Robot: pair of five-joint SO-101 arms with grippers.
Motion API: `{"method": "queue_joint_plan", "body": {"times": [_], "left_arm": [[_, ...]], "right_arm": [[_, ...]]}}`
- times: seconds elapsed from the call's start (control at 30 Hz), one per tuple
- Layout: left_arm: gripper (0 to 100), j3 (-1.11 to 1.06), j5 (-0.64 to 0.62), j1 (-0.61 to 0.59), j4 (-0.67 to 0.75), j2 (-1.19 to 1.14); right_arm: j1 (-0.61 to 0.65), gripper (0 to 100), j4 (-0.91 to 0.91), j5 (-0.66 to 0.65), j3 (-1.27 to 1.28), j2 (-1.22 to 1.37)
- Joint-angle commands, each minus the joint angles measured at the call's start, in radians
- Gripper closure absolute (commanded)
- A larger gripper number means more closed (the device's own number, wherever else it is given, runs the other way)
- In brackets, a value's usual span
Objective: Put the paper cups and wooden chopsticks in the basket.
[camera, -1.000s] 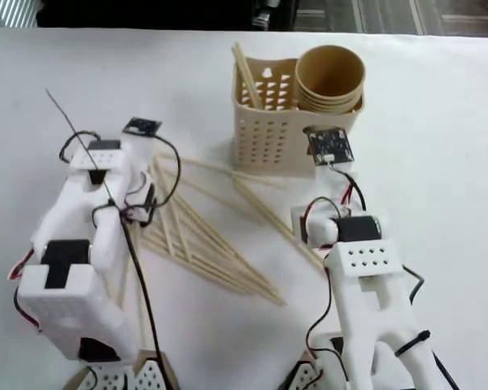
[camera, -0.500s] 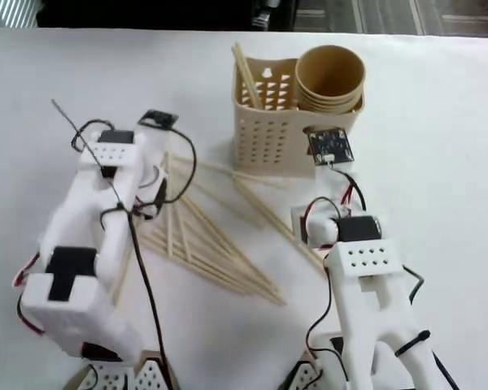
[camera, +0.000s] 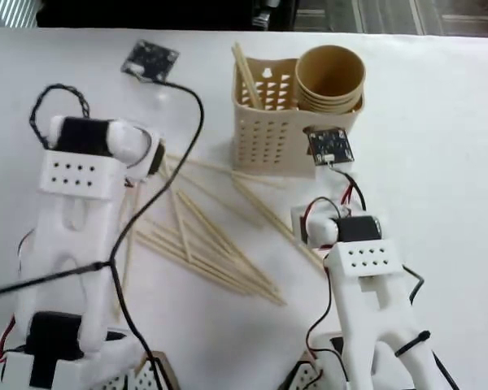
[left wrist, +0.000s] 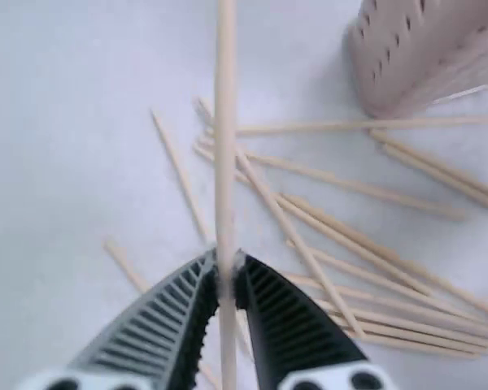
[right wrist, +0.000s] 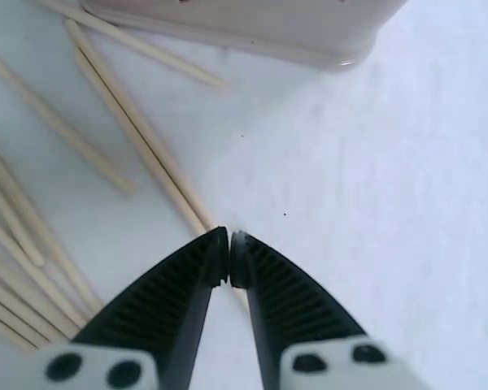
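The beige basket (camera: 268, 138) stands at the table's far middle with stacked paper cups (camera: 331, 77) and a few chopsticks (camera: 248, 77) inside. Several loose wooden chopsticks (camera: 203, 244) lie fanned on the table between the arms. My left gripper (left wrist: 228, 272) is shut on one chopstick (left wrist: 224, 122), held above the scattered chopsticks (left wrist: 350, 244), with the basket (left wrist: 423, 49) off to one side. My right gripper (right wrist: 228, 258) is shut with nothing in it, low over the table near the basket's base (right wrist: 252, 24) and beside loose chopsticks (right wrist: 138, 138).
The left arm (camera: 77, 211) stands over the left side of the pile. The right arm (camera: 362, 260) sits just in front of the basket. Bare white table (camera: 439, 162) lies to the right of the basket.
The left arm has risen and stretched toward the far side, its wrist camera board swinging away from the pile. The right arm has not moved.
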State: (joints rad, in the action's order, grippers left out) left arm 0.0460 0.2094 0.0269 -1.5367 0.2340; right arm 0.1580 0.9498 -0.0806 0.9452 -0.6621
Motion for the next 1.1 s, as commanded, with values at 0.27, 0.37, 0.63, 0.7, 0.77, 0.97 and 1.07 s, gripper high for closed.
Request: {"method": "queue_joint_plan", "body": {"times": [0.27, 0.37, 0.63, 0.7, 0.77, 0.97, 1.07], "left_arm": [[98, 0.437, -0.003, 0.189, -0.031, 0.047], [98, 0.496, -0.026, 0.237, 0.037, 0.047], [98, 0.439, -0.157, 0.303, 0.500, 0.047], [98, 0.376, -0.186, 0.315, 0.631, 0.047], [98, 0.298, -0.193, 0.329, 0.766, 0.047], [98, 0.054, -0.192, 0.361, 1.097, 0.047], [98, -0.071, -0.187, 0.371, 1.234, 0.047]], "right_arm": [[-0.012, 98.1, -0.013, 0.003, -0.006, -0.028], [-0.012, 98.1, -0.013, 0.003, -0.006, -0.028], [-0.012, 98.1, -0.013, 0.003, -0.006, -0.028], [-0.012, 98.1, -0.013, 0.003, -0.006, -0.028], [-0.012, 98.1, -0.013, 0.003, -0.006, -0.028], [-0.012, 98.1, -0.013, 0.003, -0.006, -0.028], [-0.012, 98.1, -0.013, 0.003, -0.006, -0.028]]}}
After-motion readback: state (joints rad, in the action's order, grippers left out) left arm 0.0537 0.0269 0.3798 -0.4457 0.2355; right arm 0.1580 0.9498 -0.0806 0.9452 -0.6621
